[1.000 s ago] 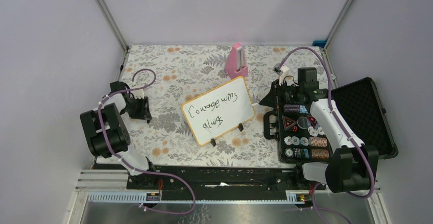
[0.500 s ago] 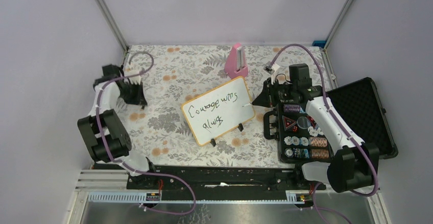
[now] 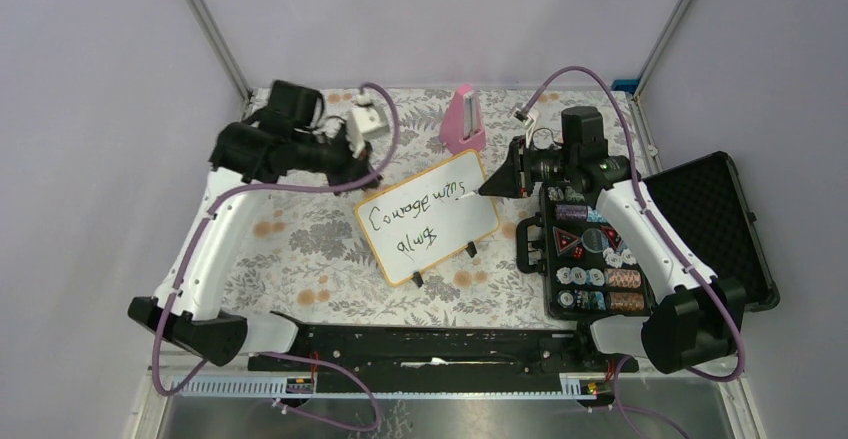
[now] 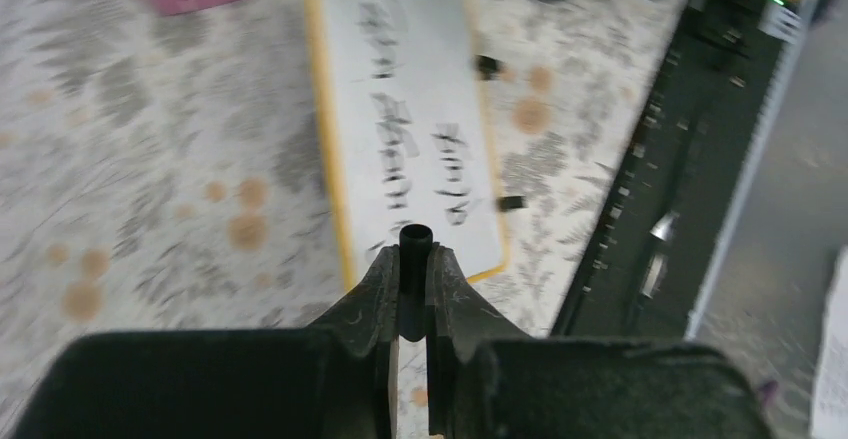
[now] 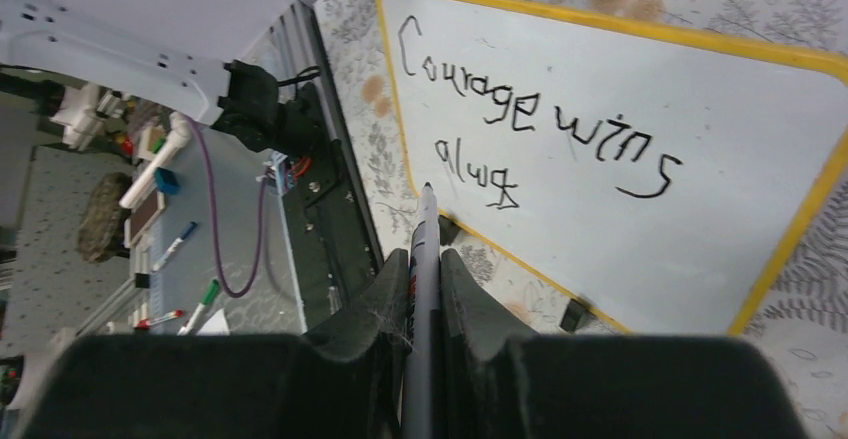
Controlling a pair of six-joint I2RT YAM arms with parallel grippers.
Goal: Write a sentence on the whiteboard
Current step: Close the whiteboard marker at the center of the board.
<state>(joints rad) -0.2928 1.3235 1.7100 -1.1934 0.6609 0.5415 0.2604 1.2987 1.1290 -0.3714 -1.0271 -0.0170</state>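
The right claw (image 5: 425, 256) squeezes a thin grey marker pen (image 5: 423, 294). The left claw (image 4: 415, 257) pinches a small black cap (image 4: 415, 235). The small white orange-rimmed whiteboard (image 3: 428, 217) lies between them on the flowery worktop (image 3: 300, 249).

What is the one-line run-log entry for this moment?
left gripper: shut on small black cap, near whiteboard edge | right gripper: shut on marker, tip over whiteboard, contact unclear | sentence: two handwritten lines present
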